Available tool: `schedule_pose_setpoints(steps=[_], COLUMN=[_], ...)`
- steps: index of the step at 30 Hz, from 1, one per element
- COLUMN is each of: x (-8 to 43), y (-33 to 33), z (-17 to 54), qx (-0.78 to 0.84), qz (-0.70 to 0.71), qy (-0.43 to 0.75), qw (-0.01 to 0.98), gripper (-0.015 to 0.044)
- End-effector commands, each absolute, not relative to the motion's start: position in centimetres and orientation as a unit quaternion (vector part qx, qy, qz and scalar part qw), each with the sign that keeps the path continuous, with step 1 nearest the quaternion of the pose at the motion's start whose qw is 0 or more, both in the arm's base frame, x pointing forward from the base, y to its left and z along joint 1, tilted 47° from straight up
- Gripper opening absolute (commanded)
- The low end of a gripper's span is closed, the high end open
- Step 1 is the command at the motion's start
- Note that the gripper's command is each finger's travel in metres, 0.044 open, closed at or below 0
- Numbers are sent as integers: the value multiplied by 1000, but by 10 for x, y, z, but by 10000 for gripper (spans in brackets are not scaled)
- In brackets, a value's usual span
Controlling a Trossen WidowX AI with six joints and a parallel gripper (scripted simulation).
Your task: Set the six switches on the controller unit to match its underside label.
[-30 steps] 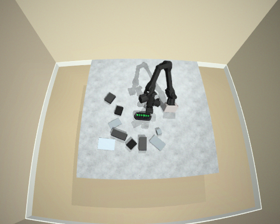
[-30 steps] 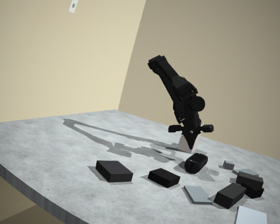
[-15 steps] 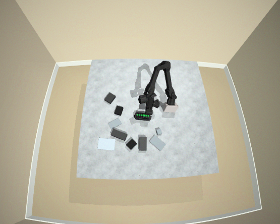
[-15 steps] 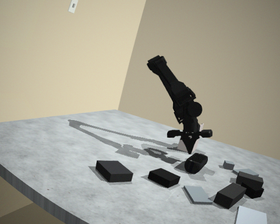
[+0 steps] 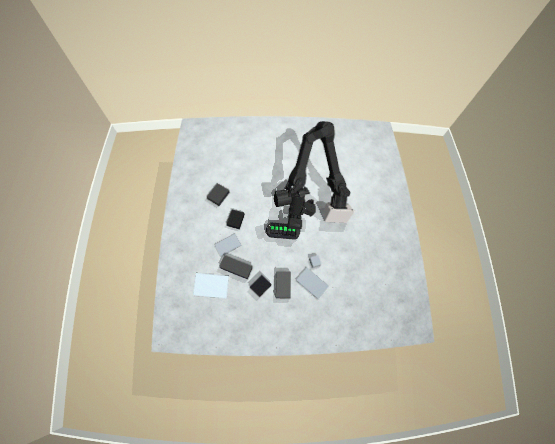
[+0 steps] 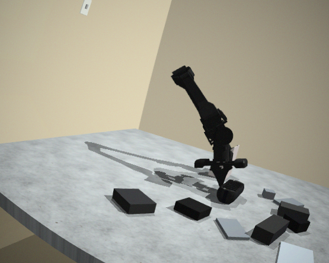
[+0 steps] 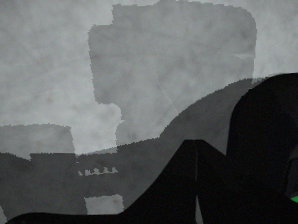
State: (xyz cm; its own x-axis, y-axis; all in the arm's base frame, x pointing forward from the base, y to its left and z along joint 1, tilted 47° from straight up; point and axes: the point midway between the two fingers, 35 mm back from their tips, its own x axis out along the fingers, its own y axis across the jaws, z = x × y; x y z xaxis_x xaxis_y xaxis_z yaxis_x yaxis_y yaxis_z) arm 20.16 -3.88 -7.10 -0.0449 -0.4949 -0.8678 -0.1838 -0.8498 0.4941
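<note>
The dark grey controller unit point(image 5: 282, 236) point(image 6: 226, 196) stands on the bench with its switch side up. Green switch ends show in a row along its top in the top view, too small to read each setting. The label is hidden underneath. My gripper point(image 5: 294, 226) point(image 6: 221, 185) point(image 7: 193, 148) is shut and empty, pointing down, with its tips at the unit's upper edge. Whether they touch it I cannot tell. In the wrist view the unit's dark rounded end point(image 7: 265, 125) rises at the right, with a bit of green at the frame edge.
Dark blocks point(image 5: 218, 194) point(image 5: 235, 219) point(image 5: 236, 266) point(image 5: 260, 285) point(image 5: 282, 284) lie left of and in front of the unit. Pale flat plates point(image 5: 228, 244) point(image 5: 211, 285) point(image 5: 312, 283) and a small grey block point(image 5: 315, 260) lie among them. The arm's pale base point(image 5: 338, 214) is at the right.
</note>
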Motion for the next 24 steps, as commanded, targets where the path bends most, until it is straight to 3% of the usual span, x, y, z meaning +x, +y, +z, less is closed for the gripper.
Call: schedule_pose_setpoints(steps=[1, 24], x=[198, 199], y=[-44, -40], z=[-76, -82], qx=[677, 677], qz=[-682, -682], qy=[-250, -249], qw=[119, 119], gripper=[0, 0])
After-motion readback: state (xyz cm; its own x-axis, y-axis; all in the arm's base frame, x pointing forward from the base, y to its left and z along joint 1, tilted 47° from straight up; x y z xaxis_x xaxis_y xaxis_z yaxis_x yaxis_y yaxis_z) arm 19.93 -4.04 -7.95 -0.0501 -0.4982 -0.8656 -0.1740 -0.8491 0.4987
